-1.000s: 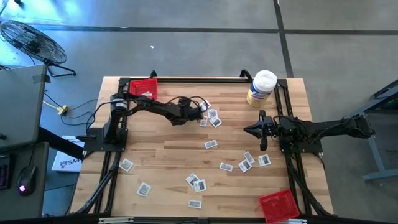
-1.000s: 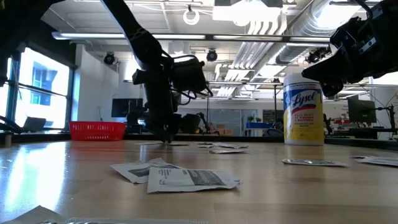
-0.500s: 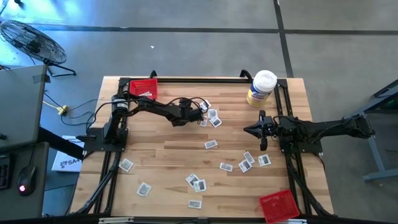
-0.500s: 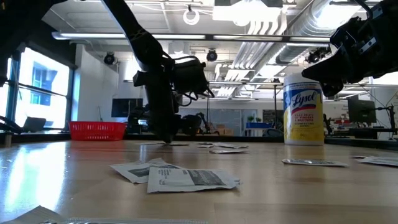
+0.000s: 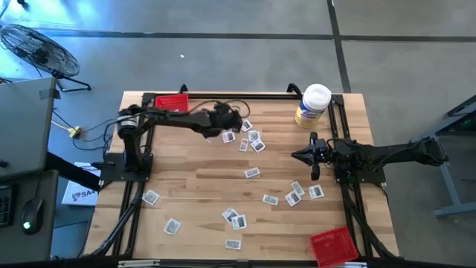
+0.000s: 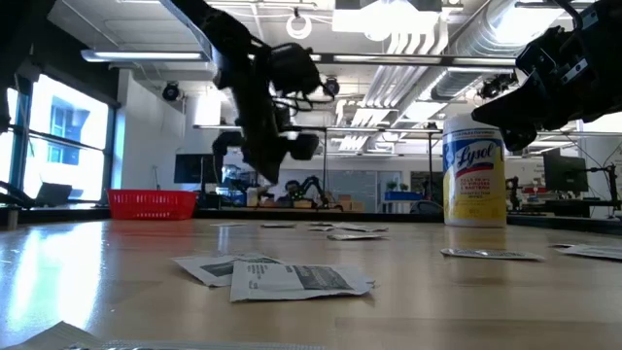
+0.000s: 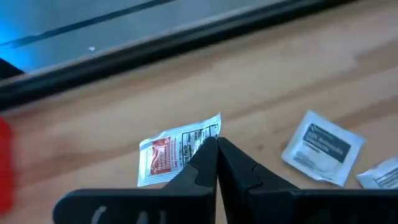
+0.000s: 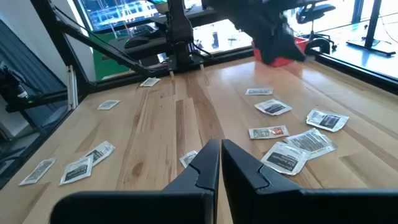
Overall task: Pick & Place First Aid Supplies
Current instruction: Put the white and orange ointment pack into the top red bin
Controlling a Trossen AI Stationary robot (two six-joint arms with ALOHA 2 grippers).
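**Carrying one packet toward the back tray**

My left gripper point(image 7: 217, 142) was pinched tight on a red-and-white packet point(image 7: 177, 149), lifted clear of the table point(image 5: 201, 182) near its back edge, not far from the red tray point(image 5: 172, 103) at the far left corner. Other packets point(image 5: 253, 139) lay just beside; more were scattered across the boards. To do this well, I judged I should keep the squeeze firm and travel level until well over the tray. My right gripper point(image 8: 220, 149) waited closed, empty, at the right side.

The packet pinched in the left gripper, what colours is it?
White with a red patch and dark print, on the packet in the left gripper; clearest in the left wrist view.
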